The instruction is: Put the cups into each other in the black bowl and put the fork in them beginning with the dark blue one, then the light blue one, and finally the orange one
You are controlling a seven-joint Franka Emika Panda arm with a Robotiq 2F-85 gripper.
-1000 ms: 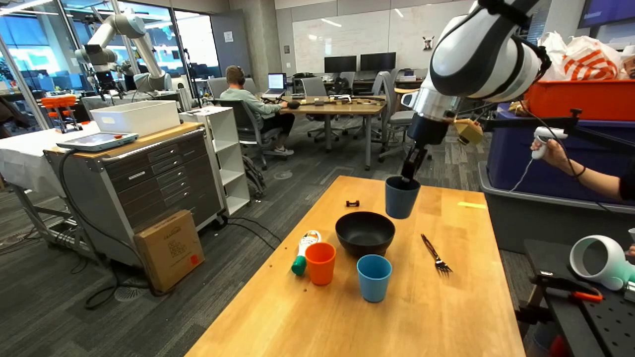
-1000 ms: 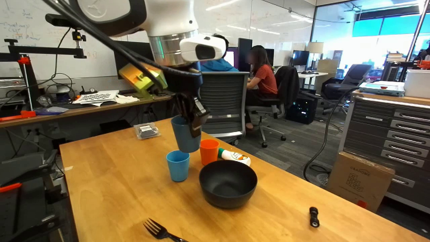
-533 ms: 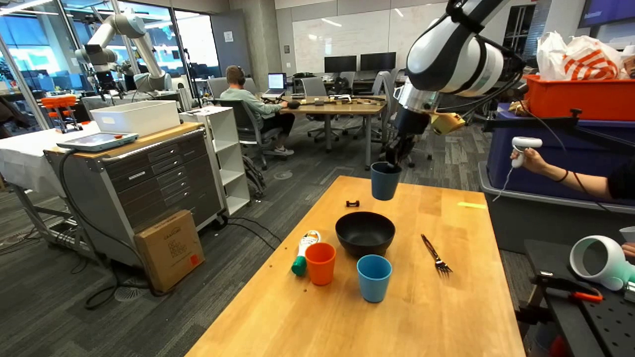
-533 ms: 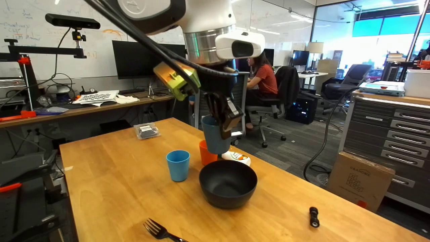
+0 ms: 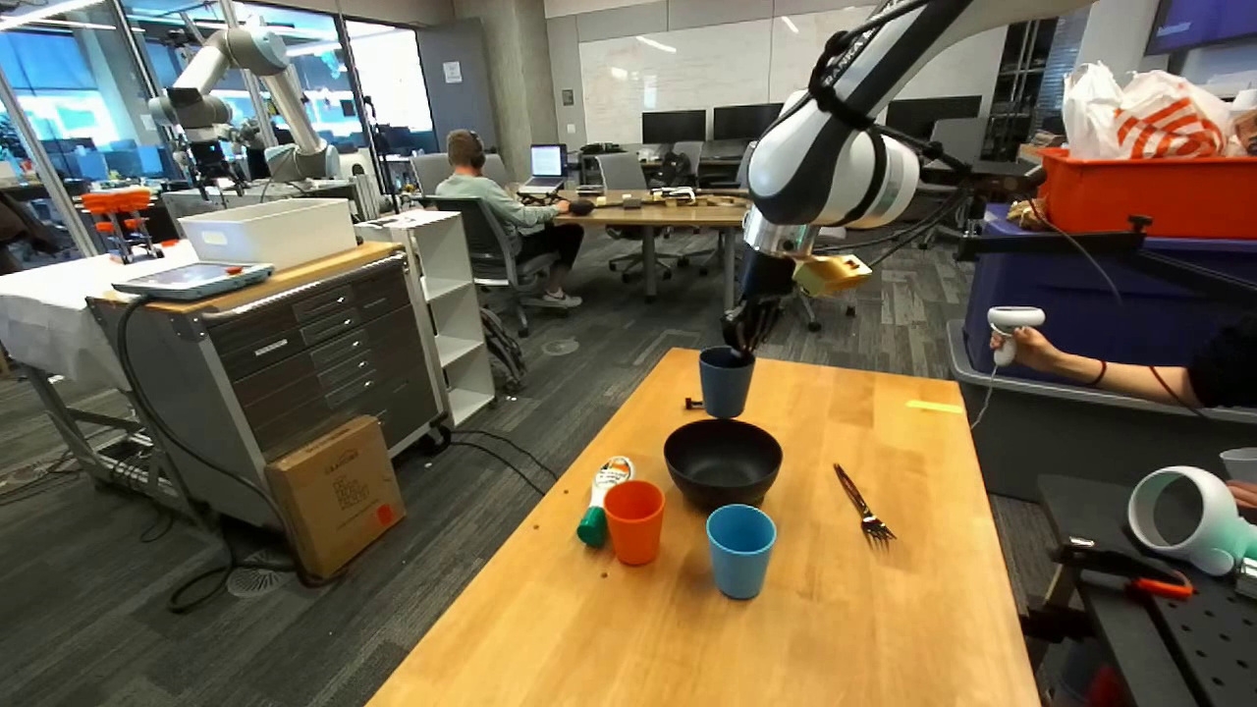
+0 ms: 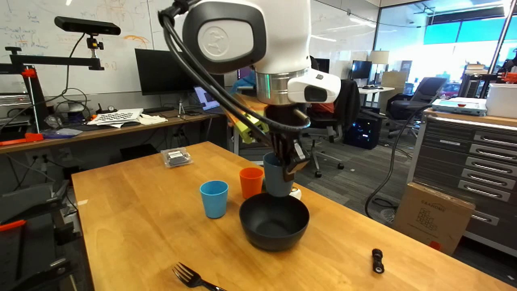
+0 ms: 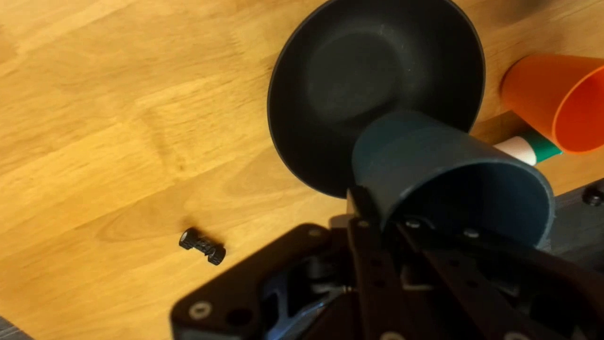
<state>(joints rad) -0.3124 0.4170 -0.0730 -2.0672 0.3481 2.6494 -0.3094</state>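
With its jaws narrowed on the wall of the dark blue cup (image 6: 276,180), the gripper (image 6: 285,171) holds it up off the table (image 6: 141,222), mouth upward, its base overlapping the edge of the black bowl (image 7: 349,80) in the wrist view. In an exterior view, the light blue cup (image 5: 741,557) and the orange cup (image 5: 634,527) stand upright on the near side of the bowl, the orange one farther left beside a white-and-green bottle (image 5: 600,500), while the fork (image 5: 864,510) lies on the bowl's right.
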